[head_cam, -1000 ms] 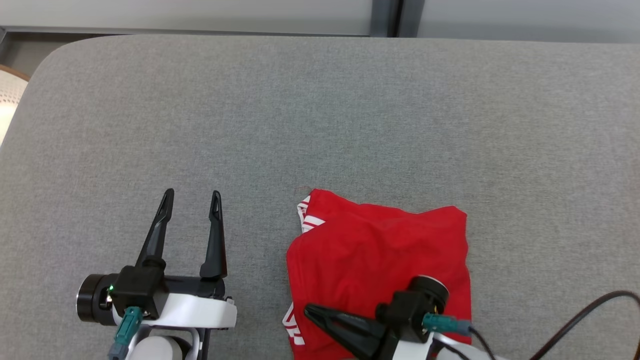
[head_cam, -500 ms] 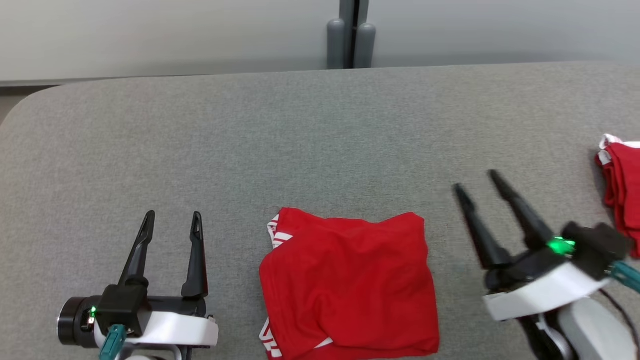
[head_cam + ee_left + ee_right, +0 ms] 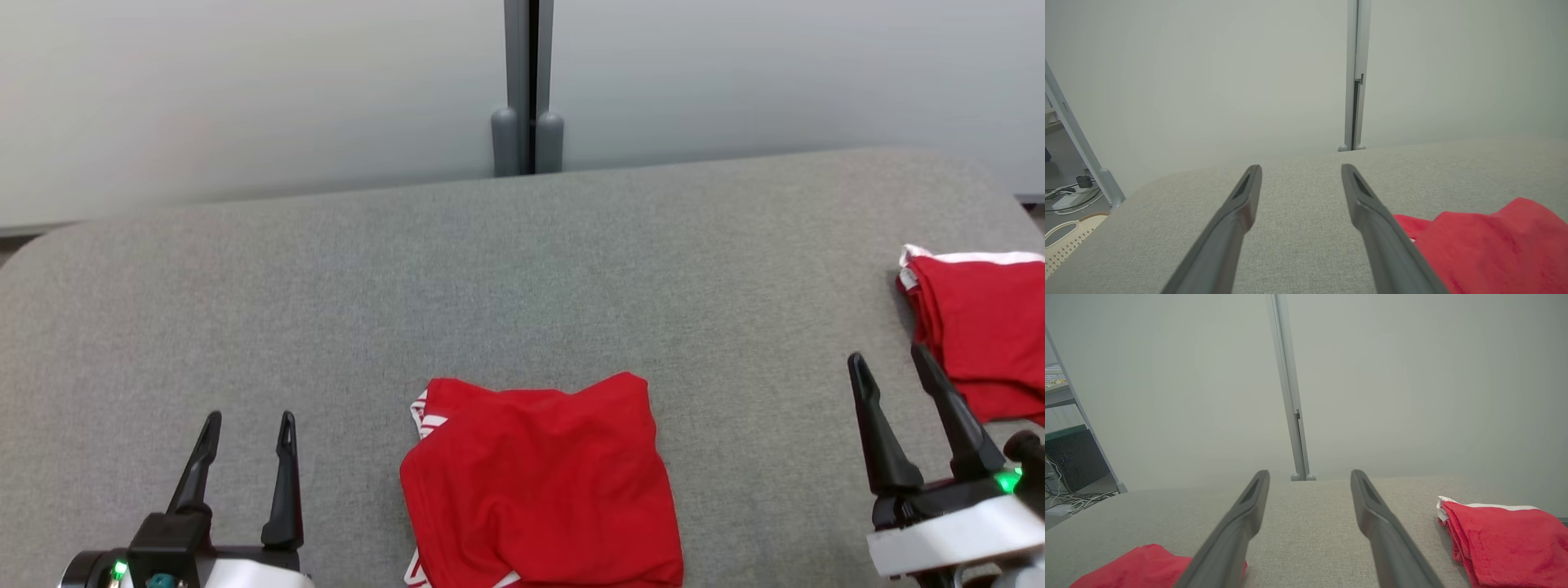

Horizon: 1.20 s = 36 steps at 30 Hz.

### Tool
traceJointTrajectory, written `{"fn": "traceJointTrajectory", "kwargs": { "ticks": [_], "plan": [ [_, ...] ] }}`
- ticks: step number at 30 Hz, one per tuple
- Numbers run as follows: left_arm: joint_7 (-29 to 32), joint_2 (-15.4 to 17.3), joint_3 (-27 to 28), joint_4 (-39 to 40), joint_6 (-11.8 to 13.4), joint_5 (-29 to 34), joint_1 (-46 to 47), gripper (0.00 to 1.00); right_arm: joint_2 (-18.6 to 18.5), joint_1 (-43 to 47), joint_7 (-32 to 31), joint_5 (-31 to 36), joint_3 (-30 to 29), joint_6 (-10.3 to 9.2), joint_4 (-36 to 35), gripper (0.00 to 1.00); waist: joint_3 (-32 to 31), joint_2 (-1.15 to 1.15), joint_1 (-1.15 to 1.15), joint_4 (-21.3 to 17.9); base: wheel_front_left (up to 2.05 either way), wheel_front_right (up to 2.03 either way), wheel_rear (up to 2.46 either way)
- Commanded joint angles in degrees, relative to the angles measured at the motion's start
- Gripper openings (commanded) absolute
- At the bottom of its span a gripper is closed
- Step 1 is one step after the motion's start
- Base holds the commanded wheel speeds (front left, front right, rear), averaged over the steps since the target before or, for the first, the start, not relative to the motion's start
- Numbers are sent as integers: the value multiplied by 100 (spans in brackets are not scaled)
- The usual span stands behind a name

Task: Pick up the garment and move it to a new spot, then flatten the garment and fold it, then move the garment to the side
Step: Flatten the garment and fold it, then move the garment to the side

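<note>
A folded red garment [image 3: 543, 482] with white stripes at its left corners lies on the grey padded table [image 3: 522, 269], near the front edge between my arms. In the left wrist view the garment [image 3: 1486, 245] lies at the lower right; in the right wrist view the garment [image 3: 1147, 565] lies at the lower left. My left gripper [image 3: 245, 429] stands open at the lower left, apart from the cloth, with nothing between its fingers. My right gripper [image 3: 887, 363] stands open at the lower right, also apart from it and holding nothing.
A stack of folded red cloth with a white edge [image 3: 976, 327] lies at the table's right end, just right of my right gripper, and shows in the right wrist view too [image 3: 1502, 535]. A pale wall with a grey post [image 3: 526, 90] runs behind the table.
My right gripper has let go of the red garment, opened and swung out to the right. The head camera has tilted up, so the whole picture has shifted down.
</note>
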<state>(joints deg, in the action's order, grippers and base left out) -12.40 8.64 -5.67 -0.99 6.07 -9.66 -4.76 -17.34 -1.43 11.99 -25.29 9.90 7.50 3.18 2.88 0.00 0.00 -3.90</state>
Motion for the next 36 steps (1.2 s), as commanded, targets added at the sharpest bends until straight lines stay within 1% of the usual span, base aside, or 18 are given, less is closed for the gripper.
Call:
{"fn": "traceJointTrajectory", "kwargs": {
  "ticks": [1,14,21,27,36],
  "plan": [
    [23,70,24,28,-18,-30,-128,100,-9,163,-93,46,-31,-3,-31,100,-250,0,0,-91,0,0,0],
    [157,194,71,303,51,-124,-604,100,-7,869,-583,273,-341,-3,-525,100,-665,0,0,-155,0,0,0],
    [213,227,81,385,110,-157,-641,100,29,971,-736,325,-431,-3,-714,100,-700,0,0,-136,0,0,0],
    [228,231,74,440,160,-169,-669,100,46,987,-719,360,-459,-3,-796,100,-679,0,0,-133,0,0,0],
    [218,235,41,488,214,-185,-623,100,32,966,-729,365,-478,-3,-770,100,-648,0,0,-112,0,0,0]
  ]
}}
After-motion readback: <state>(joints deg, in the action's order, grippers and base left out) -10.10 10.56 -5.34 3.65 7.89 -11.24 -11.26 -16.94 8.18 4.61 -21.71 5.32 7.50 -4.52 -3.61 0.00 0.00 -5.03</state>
